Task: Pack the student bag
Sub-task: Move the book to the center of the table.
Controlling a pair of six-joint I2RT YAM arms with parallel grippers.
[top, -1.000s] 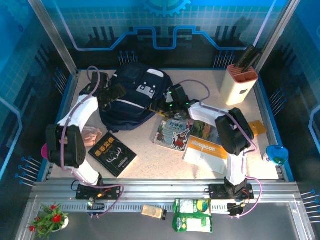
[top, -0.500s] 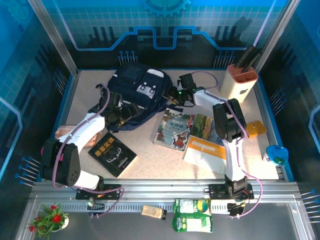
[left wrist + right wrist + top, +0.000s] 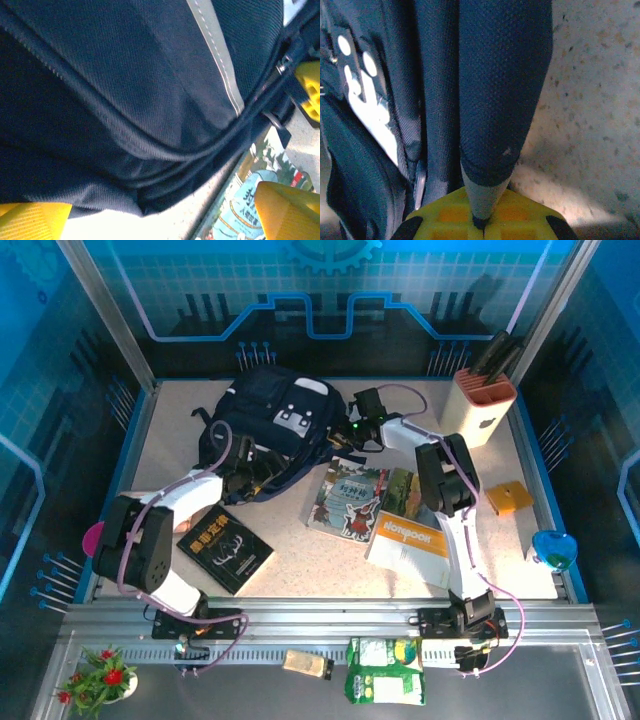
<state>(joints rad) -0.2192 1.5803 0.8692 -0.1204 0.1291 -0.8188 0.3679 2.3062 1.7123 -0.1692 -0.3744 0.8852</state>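
Note:
The student bag [image 3: 272,425], dark navy with thin white stripes, lies at the back middle of the table. My right gripper [image 3: 352,426] is at the bag's right side; in the right wrist view its yellow fingers [image 3: 445,220] are shut on the grey end of a padded navy shoulder strap [image 3: 502,95]. My left gripper [image 3: 258,468] is at the bag's near lower edge. It is open, one yellow fingertip [image 3: 30,220] on each side of the view, with the bag's fabric edge [image 3: 125,165] lying between and above them.
A black book [image 3: 225,548] lies front left. A comic book [image 3: 347,502], a green book [image 3: 410,495] and an orange notebook [image 3: 415,545] lie right of centre. A knife block [image 3: 482,410] stands at the back right. An orange piece [image 3: 505,498] sits near the right edge.
My left gripper swung from the bag's upper left down to its near edge. My right gripper moved back along the bag's right side and shut on the strap.

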